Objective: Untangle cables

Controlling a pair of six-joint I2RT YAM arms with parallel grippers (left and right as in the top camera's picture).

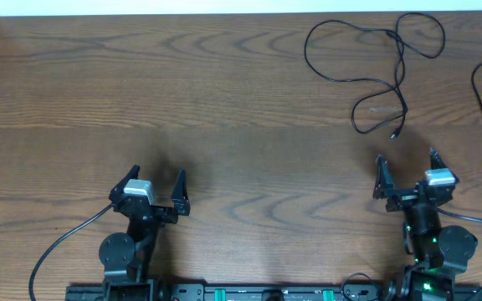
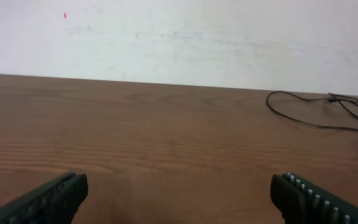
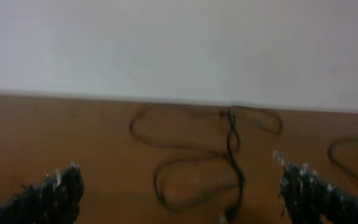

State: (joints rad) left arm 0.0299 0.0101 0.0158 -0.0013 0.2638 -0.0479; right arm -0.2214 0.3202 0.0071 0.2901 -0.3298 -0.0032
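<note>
Cables [image 1: 392,33] lie in crossing loops on the table [image 1: 182,100], far right.

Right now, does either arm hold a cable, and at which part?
Nothing is held: the left fingers and the right fingers stand open, apart from the cables.

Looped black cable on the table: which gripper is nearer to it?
Right. The right gripper is just short of the cable's near end, almost in line with it. The left gripper is far off to the cable's left.
</note>
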